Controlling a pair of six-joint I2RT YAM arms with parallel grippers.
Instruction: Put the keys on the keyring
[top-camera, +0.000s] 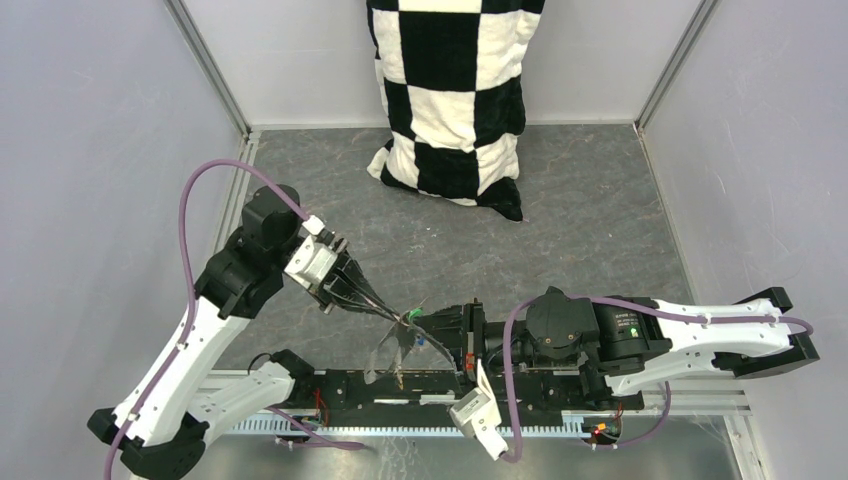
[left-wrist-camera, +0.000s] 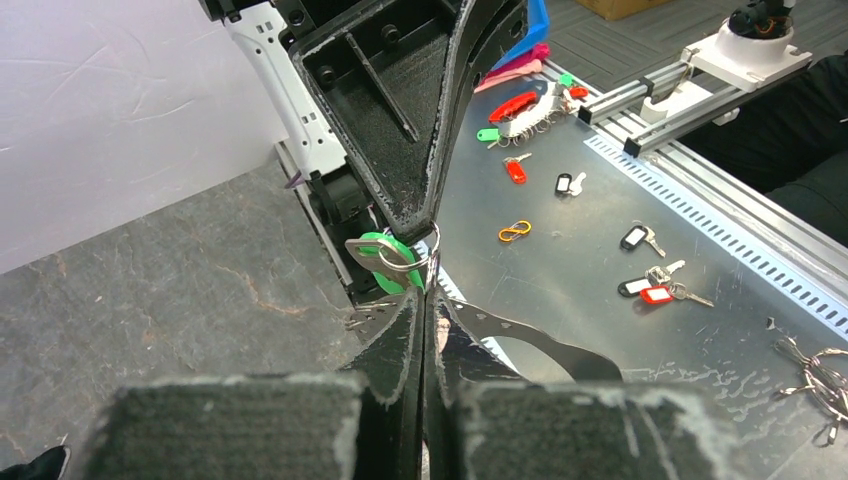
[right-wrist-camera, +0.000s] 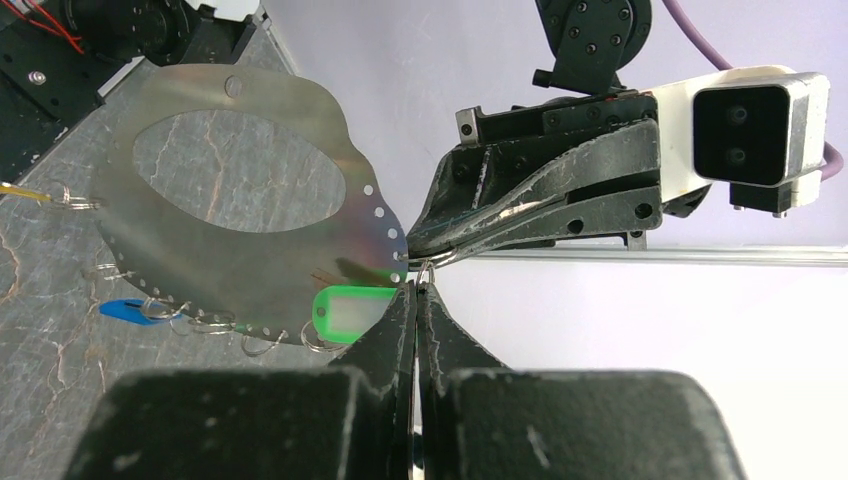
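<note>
- Right claw is pressed together, pinching a small ring at the edge of the keyring.
- Left claw meets it tip to tip, also pressed together on the edge of the keyring.
- The keyring hangs between them above the bench.
- Green key is just beside the claws. Blue key and yellow key hang farther along.

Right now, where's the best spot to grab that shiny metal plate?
Probably the plate's plain broad rim, opposite the hole-lined edge by the green tag. It's thin and flat, so pinch across both faces, coming edge-on from that bare side.
</note>
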